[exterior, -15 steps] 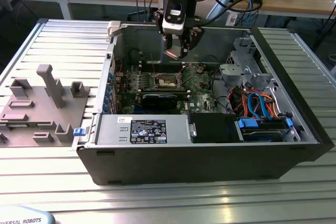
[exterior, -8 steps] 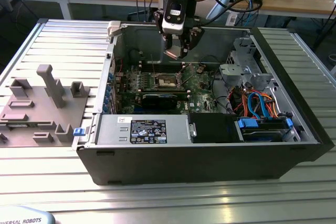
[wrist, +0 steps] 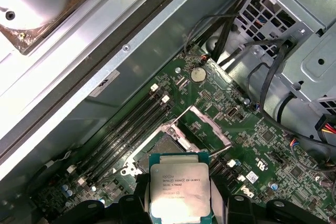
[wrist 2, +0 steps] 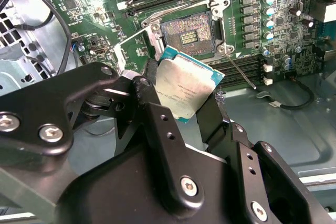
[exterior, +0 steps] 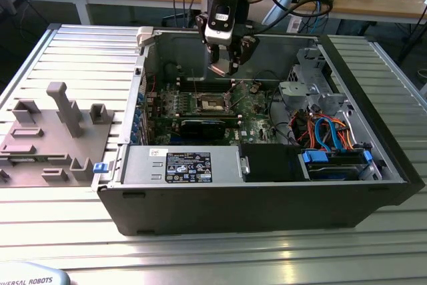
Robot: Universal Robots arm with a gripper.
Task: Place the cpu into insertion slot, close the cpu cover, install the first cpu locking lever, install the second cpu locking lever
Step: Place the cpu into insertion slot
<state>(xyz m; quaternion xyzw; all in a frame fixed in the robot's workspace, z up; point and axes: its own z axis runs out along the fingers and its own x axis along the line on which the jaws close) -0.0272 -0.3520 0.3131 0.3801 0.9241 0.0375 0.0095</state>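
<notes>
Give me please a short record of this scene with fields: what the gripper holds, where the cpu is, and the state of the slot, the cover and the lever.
gripper: shut on the cpu, above the open computer case
cpu: held by its edges, metal top showing in both wrist views, above the motherboard, not yet in the slot
insertion slot: empty, contacts exposed
cpu cover: open, raised beside the slot
locking lever: one thin lever unlatched, pointing away from the slot
</notes>
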